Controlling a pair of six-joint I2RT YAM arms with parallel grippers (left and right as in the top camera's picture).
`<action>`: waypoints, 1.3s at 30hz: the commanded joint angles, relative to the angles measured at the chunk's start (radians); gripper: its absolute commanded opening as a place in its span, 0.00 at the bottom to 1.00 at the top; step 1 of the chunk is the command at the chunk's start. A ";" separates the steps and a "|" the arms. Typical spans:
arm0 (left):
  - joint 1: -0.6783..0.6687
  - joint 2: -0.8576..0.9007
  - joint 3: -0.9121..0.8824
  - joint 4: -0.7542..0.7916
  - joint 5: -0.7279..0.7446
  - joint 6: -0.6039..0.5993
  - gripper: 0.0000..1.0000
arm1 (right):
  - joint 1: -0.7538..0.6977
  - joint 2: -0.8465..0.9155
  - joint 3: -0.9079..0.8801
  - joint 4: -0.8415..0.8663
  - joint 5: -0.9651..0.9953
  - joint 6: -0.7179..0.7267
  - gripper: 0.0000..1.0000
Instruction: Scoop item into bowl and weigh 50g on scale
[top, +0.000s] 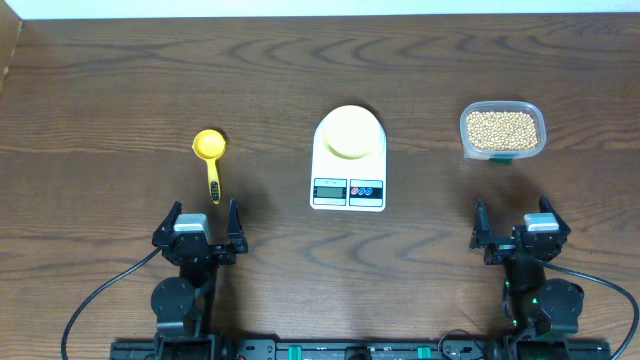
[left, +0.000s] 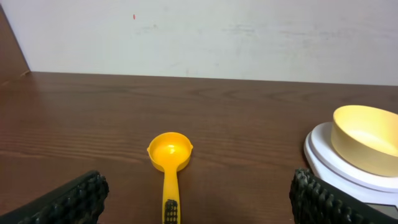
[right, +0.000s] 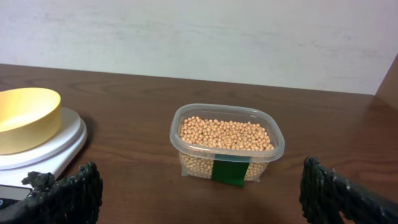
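Closest up: black bumpy fingers (left: 74, 199) of the left tool (left: 196, 208), one at each bottom corner of the left wrist view. Spread wide open, holding nothing, touching nothing. Same story for the right tool (right: 199, 202): fingers far apart, wide open, gripping nothing.

Seen from above, both tools raised well above the brown wooden counter (top: 120, 80). Left one at 8 o'clock from the white kitchen scale (top: 348, 190), right one at 4 o'clock from it.

Scale in the middle of the counter. Little grey screen and three buttons on its 6 o'clock edge; numbers too small to read. Pale yellow bowl (top: 349, 132) sitting upright on the scale's round top, at the 12 o'clock end, its smooth inside showing.

Bright yellow scoop (top: 212, 168) lying flat on the counter at 9 o'clock from the scale, well apart from it. Round cup toward 12 o'clock, handle toward 6 o'clock. Handle tip near the gap between the left tool's fingers, not touching them.

Clear plastic tub (right: 196, 165) at about 2 o'clock from the scale, well apart, and at 12 o'clock from the right tool. Filled nearly to the rim with small round tan beans (right: 227, 134). Green label on the tub wall facing the right tool.
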 joint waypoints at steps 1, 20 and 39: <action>0.002 -0.005 0.017 -0.025 0.024 -0.013 0.95 | 0.007 -0.005 -0.002 -0.003 0.011 -0.008 0.99; 0.002 0.214 0.241 -0.051 0.024 -0.031 0.95 | 0.007 -0.005 -0.002 -0.003 0.011 -0.008 0.99; 0.003 0.849 0.907 -0.440 0.024 -0.053 0.95 | 0.007 -0.005 -0.002 -0.003 0.011 -0.008 0.99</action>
